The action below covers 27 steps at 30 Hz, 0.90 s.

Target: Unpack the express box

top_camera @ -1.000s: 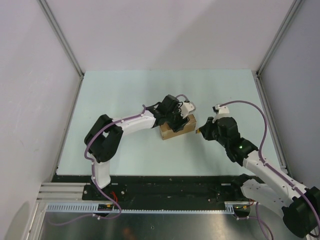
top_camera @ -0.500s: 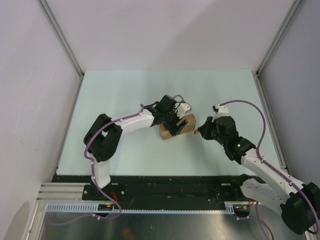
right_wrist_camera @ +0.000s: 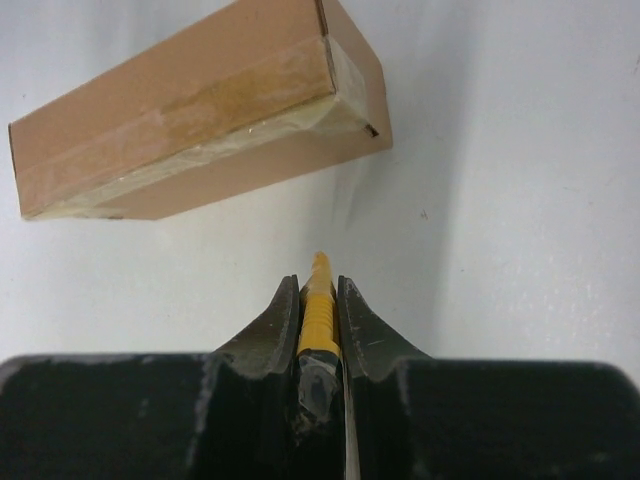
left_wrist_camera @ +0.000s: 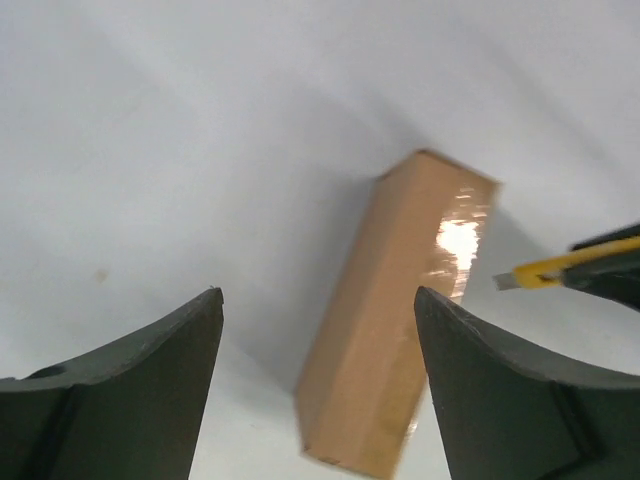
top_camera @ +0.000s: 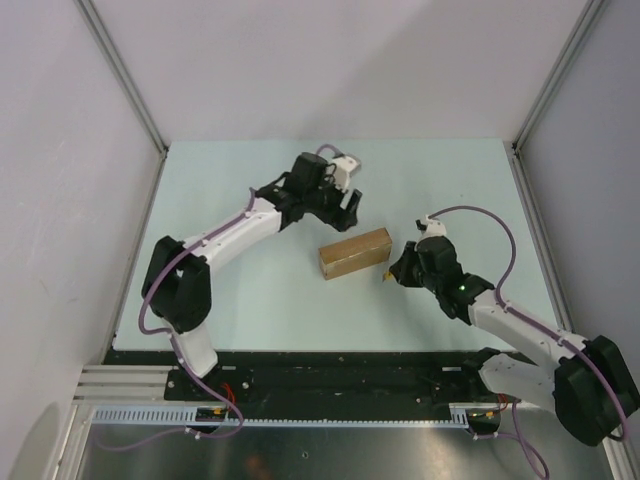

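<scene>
The express box [top_camera: 355,253], a small brown cardboard box taped shut along its top, lies on the table near the middle. It also shows in the left wrist view [left_wrist_camera: 395,320] and in the right wrist view [right_wrist_camera: 195,110]. My left gripper [top_camera: 345,205] is open and empty, raised behind the box and apart from it. My right gripper [top_camera: 395,268] is shut on the yellow utility knife [right_wrist_camera: 318,305], whose tip [top_camera: 384,275] points at the box's right end, a short gap away. The knife also shows in the left wrist view [left_wrist_camera: 560,268].
The pale green table [top_camera: 250,290] is bounded by white walls at the back and sides, with metal frame posts [top_camera: 125,80] at the far corners. A black base rail [top_camera: 330,375] runs along the near edge.
My left gripper let go of the box and moved up and back to the left. The box now lies free. My right gripper shifted slightly left and down, still holding the knife.
</scene>
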{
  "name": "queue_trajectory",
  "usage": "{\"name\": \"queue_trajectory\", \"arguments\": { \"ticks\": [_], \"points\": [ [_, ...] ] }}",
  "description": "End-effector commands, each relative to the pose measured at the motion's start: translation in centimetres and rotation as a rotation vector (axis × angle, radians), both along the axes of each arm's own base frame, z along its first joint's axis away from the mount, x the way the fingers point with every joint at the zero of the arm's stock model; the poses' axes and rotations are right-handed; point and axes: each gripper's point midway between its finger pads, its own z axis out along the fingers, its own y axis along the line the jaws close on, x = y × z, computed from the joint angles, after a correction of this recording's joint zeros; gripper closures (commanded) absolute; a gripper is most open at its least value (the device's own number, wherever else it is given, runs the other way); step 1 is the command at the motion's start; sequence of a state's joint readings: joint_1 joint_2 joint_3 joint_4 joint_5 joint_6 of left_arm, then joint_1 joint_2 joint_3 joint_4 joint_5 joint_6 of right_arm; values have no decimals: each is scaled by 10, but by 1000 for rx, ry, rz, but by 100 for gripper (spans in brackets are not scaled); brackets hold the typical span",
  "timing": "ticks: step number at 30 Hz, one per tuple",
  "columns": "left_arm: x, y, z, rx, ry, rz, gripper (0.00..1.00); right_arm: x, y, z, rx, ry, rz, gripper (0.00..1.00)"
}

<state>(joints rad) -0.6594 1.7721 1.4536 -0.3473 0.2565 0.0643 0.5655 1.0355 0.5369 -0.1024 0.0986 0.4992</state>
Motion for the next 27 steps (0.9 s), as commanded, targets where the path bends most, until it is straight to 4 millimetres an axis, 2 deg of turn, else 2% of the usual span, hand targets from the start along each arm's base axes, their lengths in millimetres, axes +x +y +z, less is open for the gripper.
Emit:
{"name": "queue_trajectory", "arguments": {
  "ticks": [1, 2, 3, 5, 6, 13, 17, 18, 20, 22, 27],
  "points": [
    [41, 53, -13, -37, 116, 327, 22, 27, 8, 17, 73, -86, -85, 100],
    [48, 70, -20, -34, 139, 395, 27, 32, 7, 15, 73, -85, -106, 100],
    [47, 79, -33, -37, 185, 449, 30, 37, 6, 17, 72, -95, -122, 100],
    [48, 94, -44, -42, 232, 496, 34, 48, 4, 24, 74, -114, -160, 100],
    [41, 96, -54, -37, 264, 490, 34, 52, 5, 22, 70, -113, -169, 100],
    [-11, 69, -83, -95, 466, 259, 37, 74, 6, 27, 69, -137, -222, 100],
    [-28, 58, -88, -95, 489, 165, 37, 88, 10, 32, 67, -153, -226, 100],
    [-33, 55, -88, -101, 495, 133, 37, 94, 13, 39, 81, -168, -221, 100],
    [-37, 54, -91, -92, 499, 125, 40, 99, 22, 35, 85, -156, -178, 100],
    [-43, 57, -98, -77, 510, 124, 42, 106, 30, 41, 96, -168, -154, 100],
    [-55, 69, -111, -33, 515, 139, 46, 119, 50, 42, 108, -187, -81, 100]
  ]
}}
